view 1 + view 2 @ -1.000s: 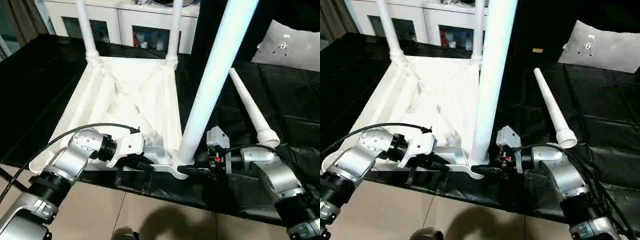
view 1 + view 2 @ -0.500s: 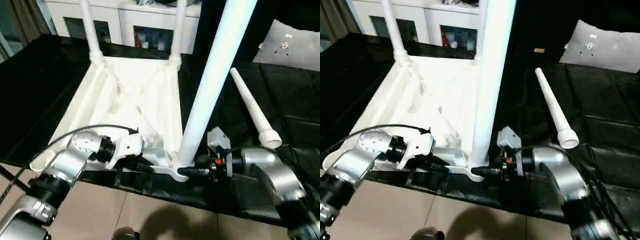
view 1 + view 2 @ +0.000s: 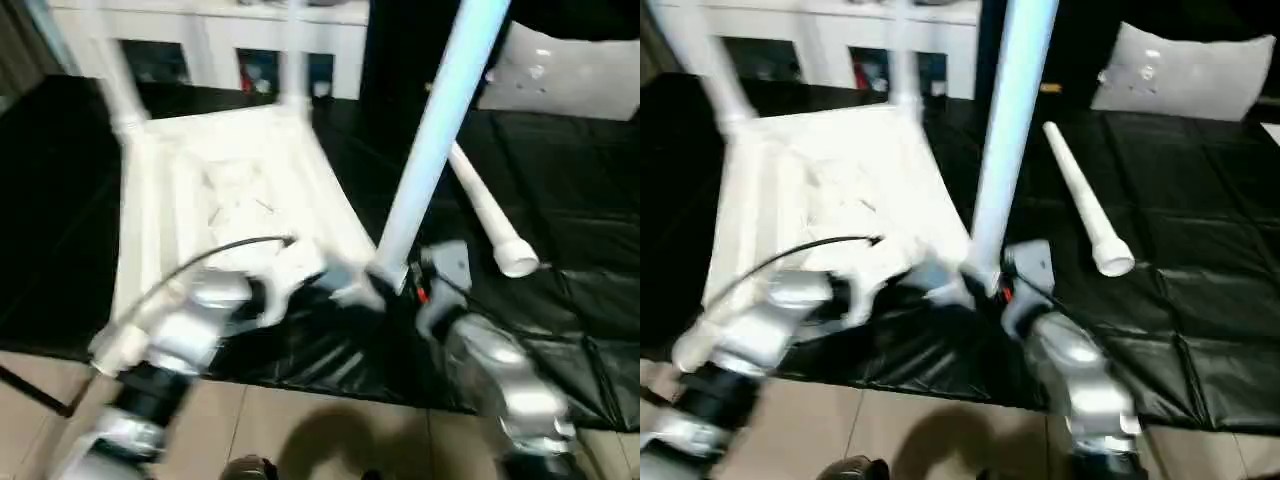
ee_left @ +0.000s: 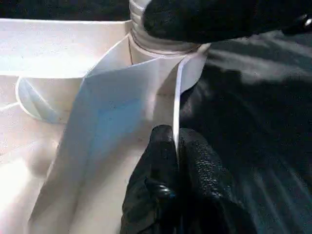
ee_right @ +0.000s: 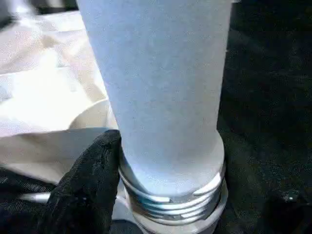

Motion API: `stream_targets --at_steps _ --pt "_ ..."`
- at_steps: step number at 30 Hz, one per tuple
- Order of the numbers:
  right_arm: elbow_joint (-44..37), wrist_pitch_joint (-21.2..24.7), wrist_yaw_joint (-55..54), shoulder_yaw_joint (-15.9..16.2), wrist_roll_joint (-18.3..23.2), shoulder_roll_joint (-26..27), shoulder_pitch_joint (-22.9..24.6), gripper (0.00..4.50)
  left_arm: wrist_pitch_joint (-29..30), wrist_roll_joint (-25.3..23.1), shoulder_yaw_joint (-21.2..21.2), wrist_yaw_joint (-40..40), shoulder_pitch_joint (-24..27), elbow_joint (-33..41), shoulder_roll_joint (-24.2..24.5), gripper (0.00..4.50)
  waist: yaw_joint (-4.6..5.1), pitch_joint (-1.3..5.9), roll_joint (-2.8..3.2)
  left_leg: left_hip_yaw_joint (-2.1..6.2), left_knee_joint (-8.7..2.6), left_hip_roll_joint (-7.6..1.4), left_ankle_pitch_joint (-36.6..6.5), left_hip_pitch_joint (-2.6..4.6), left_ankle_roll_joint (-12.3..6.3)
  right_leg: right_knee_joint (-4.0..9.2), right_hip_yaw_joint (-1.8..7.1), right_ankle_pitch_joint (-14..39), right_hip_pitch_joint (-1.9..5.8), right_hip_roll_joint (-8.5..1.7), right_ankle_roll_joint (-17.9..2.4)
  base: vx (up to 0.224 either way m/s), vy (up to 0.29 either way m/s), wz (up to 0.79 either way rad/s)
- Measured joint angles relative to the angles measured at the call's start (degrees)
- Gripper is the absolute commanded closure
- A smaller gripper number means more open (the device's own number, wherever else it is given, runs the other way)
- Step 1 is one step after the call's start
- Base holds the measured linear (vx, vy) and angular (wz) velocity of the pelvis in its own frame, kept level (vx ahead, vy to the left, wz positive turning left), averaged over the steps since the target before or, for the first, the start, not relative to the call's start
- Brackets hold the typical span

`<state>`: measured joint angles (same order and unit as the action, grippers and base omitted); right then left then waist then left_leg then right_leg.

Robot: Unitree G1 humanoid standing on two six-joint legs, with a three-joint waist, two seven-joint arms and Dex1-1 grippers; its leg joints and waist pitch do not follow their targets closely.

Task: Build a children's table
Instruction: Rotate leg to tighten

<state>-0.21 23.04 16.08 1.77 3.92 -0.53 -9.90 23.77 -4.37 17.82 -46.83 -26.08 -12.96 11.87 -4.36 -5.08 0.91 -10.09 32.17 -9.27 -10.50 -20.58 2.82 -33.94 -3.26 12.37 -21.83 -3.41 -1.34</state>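
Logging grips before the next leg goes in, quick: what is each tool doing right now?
Left tool: shut on a thin rib of the tabletop.
Right tool: shut on the upright leg at its threaded base.

Both head views are smeared, so the arms and the table top (image 3: 230, 190) lose their detail. The upright leg (image 3: 432, 140) is cut off at the top edge. In the right wrist view one finger (image 5: 90, 187) shows clearly; the other, right of the leg, is dark against the black cover.
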Motion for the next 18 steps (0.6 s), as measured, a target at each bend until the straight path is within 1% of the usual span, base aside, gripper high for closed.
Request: stream_targets --at_steps 1,3,4,5,7,9,11,13,16,18 --pt "0.6 0.6 -2.17 -0.11 -0.11 0.96 -1.05 1.76 0.93 -0.68 0.32 1.29 0.0 0.58 -0.65 4.5 0.1 0.0 -0.15 -0.01 0.05 0.0 0.02 -0.03 0.0 -0.06 0.04 -0.13 0.0 0.0 -0.02 0.0 0.0 0.0" --pt "1.0 0.8 -3.39 -0.5 -0.04 1.57 -1.58 1.76 1.58 -1.23 0.89 2.25 0.0 1.34 -0.88 4.5 0.28 0.07 -0.27 -0.02 0.14 0.01 0.05 -0.04 -0.02 -0.07 0.09 -0.49 0.02 0.0 0.12 0.0 0.0 0.0" --pt "1.01 0.8 -3.39 -0.8 0.17 1.68 -1.68 1.41 1.86 -1.51 1.13 2.43 0.0 1.81 -0.88 4.5 0.32 0.09 -0.29 -0.02 0.13 0.0 0.05 -0.04 -0.02 -0.06 0.09 -0.53 0.02 0.0 0.36 0.0 0.0 0.0" --pt "1.06 0.78 -3.35 -0.93 0.24 1.68 -1.87 1.41 2.1 -1.56 1.15 2.56 0.0 2.14 -0.88 4.5 0.35 0.09 -0.28 -0.02 0.08 -0.01 0.05 -0.04 -0.02 -0.06 0.09 -0.5 0.0 0.01 0.42 0.057 -0.005 -0.01" --pt "1.5 0.4 -2.85 -1.39 0.45 1.66 -2.29 1.04 2.3 -1.73 1.11 2.9 0.0 2.71 -0.87 4.5 0.49 0.11 -0.28 -0.02 -0.01 -0.03 0.05 -0.08 -0.02 -0.09 0.08 -0.5 -0.03 0.02 0.36 0.054 -0.006 0.0" --pt "1.97 -0.23 -1.9 -1.54 0.78 1.53 -2.66 1.0 2.3 -1.89 1.04 2.9 0.0 3.13 -0.68 4.5 0.69 0.12 -0.27 -0.02 -0.07 -0.03 0.04 -0.28 -0.03 -0.07 0.04 -0.47 -0.17 0.03 0.37 0.0 0.0 0.0" --pt "2.86 -0.73 -1.13 -1.54 1.05 1.43 -2.71 0.85 2.28 -1.96 1.01 2.89 0.01 3.32 -0.47 4.5 0.83 0.13 -0.25 -0.02 -0.06 -0.05 0.04 -0.39 -0.03 -0.08 -0.01 -0.47 -0.25 0.03 0.36 0.0 0.0 0.0" --pt "3.13 -2.05 1.76 -1.22 2.16 -0.83 -1.98 0.62 1.33 -1.74 1.12 2.2 0.07 3.45 1.13 4.5 0.82 0.12 -0.26 -0.02 0.01 -0.09 0.04 -0.43 -0.04 -0.08 -0.08 -0.48 -0.25 0.03 0.34 0.0 0.0 0.0" --pt "3.24 -4.47 6.4 -0.79 3.21 -4.12 0.76 0.51 -1.31 -0.84 1.17 -0.31 0.57 3.47 3.76 4.5 0.99 0.11 -0.24 -0.02 0.02 -0.14 0.04 -0.46 -0.04 -0.1 -0.11 -0.49 -0.29 0.04 0.33 0.0 0.0 0.0" --pt "3.25 -5.5 8.8 -0.92 3.88 -5.4 1.6 0.26 -2.73 -0.41 1.15 -1.8 0.86 3.46 5.11 4.5 0.97 0.11 -0.24 -0.01 0.06 -0.19 0.05 -0.48 -0.04 -0.15 -0.2 -0.5 -0.32 0.06 0.31 0.0 0.0 0.0"
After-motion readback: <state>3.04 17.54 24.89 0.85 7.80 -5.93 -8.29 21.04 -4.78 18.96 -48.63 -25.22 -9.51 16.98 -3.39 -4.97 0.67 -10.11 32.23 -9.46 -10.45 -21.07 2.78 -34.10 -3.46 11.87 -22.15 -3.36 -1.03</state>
